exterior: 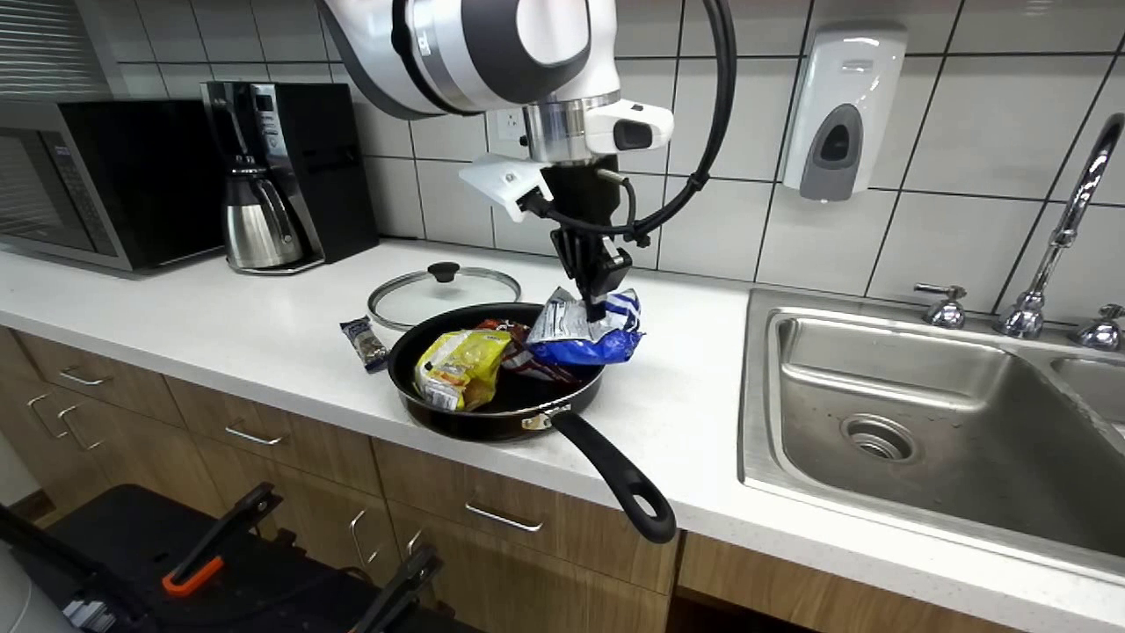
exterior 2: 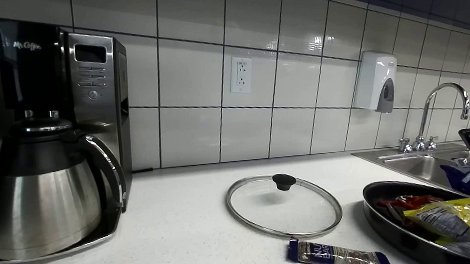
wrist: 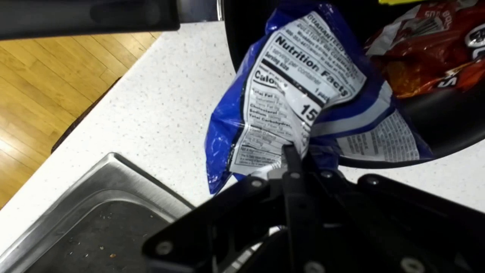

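My gripper [exterior: 596, 308] is shut on a blue-and-white snack bag [exterior: 571, 347], pinching its crumpled middle. In the wrist view the fingertips meet at the folded white label of this bag [wrist: 265, 110]. The bag hangs by the sink-side rim of a black frying pan [exterior: 492, 426], partly over it; whether it touches the rim I cannot tell. Inside the pan lie a yellow snack bag [exterior: 461, 365] and a red snack bag [exterior: 532, 362]. The pan's black handle [exterior: 624, 479] juts over the counter's front edge.
A glass lid [exterior 2: 264, 211] lies behind the pan, with a nut bar [exterior 2: 333, 256] close by. The steel sink [exterior: 879, 369] and faucet [exterior: 1055, 237] stand to one side, the coffee maker [exterior: 308, 167] and microwave [exterior: 114, 176] to the other. Tiled wall [exterior: 738, 211] rises behind.
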